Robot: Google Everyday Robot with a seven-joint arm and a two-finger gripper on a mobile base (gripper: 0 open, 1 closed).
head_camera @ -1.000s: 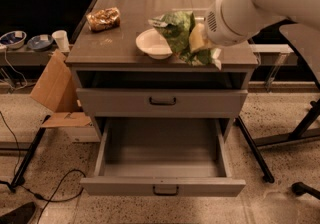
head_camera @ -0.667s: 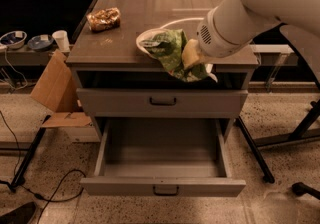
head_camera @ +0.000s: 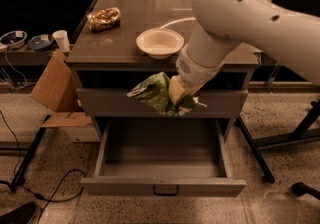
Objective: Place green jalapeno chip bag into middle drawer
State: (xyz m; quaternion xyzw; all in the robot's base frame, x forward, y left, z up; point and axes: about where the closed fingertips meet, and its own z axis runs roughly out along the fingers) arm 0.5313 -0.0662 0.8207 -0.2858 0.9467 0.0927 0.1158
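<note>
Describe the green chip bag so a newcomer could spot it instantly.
Find the grey cabinet with its drawer pulled open. Above that drawer, the gripper holds the green bag in front of the closed drawer front. It is glossy crumpled green, unlike the brown-gold bag and white bowl on top.

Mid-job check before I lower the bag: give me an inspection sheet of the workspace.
Surface: cabinet top, dark, carrying two items.
Job's things: green jalapeno chip bag held in the air in front of the upper drawer front, above the middle drawer, which is pulled open.
Clutter: white bowl and brown-gold bag on the cabinet top.
Grippers: tool shut on the bag's right side, level with the upper drawer front.
Cables: black cable on the floor at left; pale cable behind the bowl.
Surroundings: cardboard box and paper cup left of the cabinet.
</note>
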